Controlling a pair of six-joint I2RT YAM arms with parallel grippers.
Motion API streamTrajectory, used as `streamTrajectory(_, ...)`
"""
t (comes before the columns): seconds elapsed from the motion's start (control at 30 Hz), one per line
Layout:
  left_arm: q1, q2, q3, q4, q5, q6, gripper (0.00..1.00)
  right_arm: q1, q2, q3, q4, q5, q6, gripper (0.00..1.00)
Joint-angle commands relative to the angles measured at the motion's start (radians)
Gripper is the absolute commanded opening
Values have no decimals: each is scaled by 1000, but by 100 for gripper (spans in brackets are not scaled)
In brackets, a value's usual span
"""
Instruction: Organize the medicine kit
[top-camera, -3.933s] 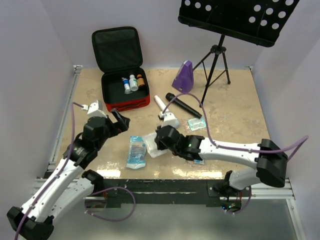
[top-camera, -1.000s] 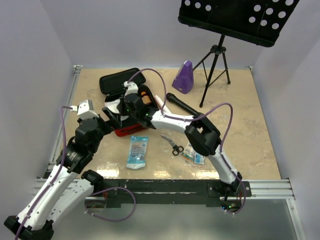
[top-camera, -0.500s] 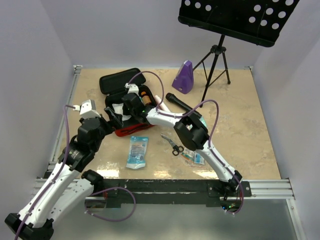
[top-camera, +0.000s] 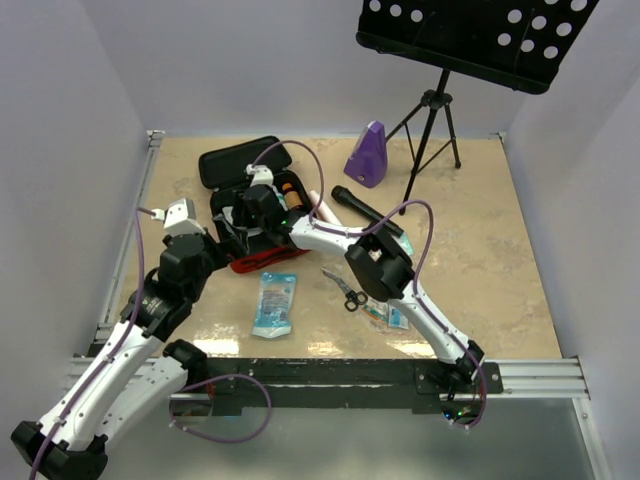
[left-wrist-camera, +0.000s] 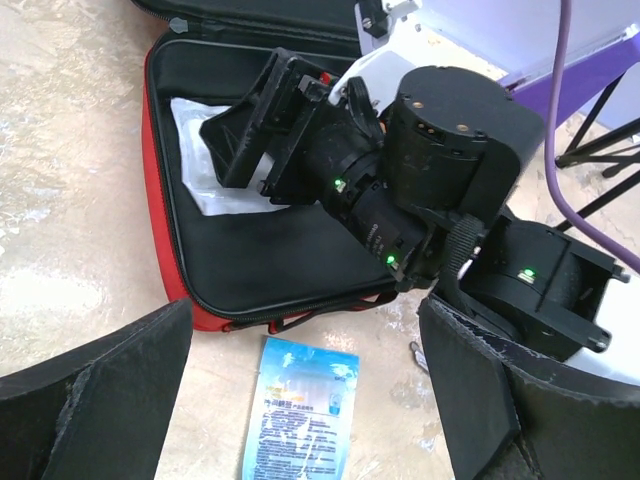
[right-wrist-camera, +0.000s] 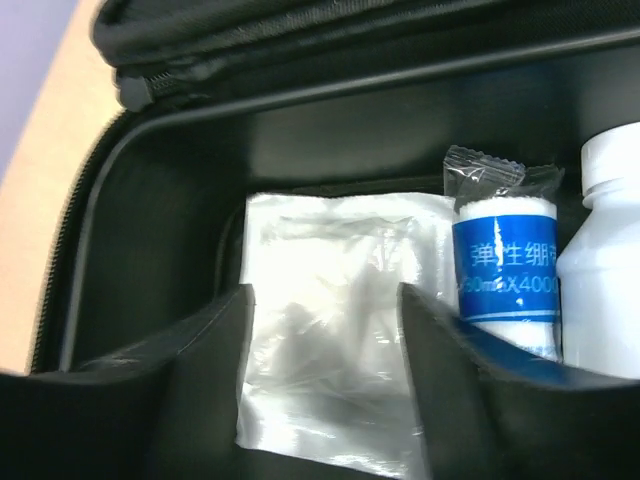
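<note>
Square red zip case: cloth shell is looking matt and finely woven; its black lining is showing smooth and dull.
Clear crinkled plastic packet is catching glossy highlights.
White bandage roll in clear film with a blue label is shining likewise.
White plastic bottle is looking smooth, semi-matt.
Blue-and-white plastic sachet is gleaming.
Beige marbled bench is reflecting light, polished.
</note>
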Motion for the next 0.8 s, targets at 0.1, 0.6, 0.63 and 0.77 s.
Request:
streamTrajectory(0.1, 6, -6, -6, 47, 20, -10, 100, -6, -215, -142, 92, 43, -89, 72)
streamTrajectory(0.6, 6, -6, -28, 73, 32, 2, 99, -5, -197, -115, -137, -113, -254, 0)
streamTrajectory(0.63, 8, -11, -29, 72, 30, 3, 99, -5, -180, -98, -159, -118, -254, 0)
streamTrajectory(0.77, 6, -29, -43, 67, 21, 2, 100, -5, -129, -47, -213, -138, -257, 0)
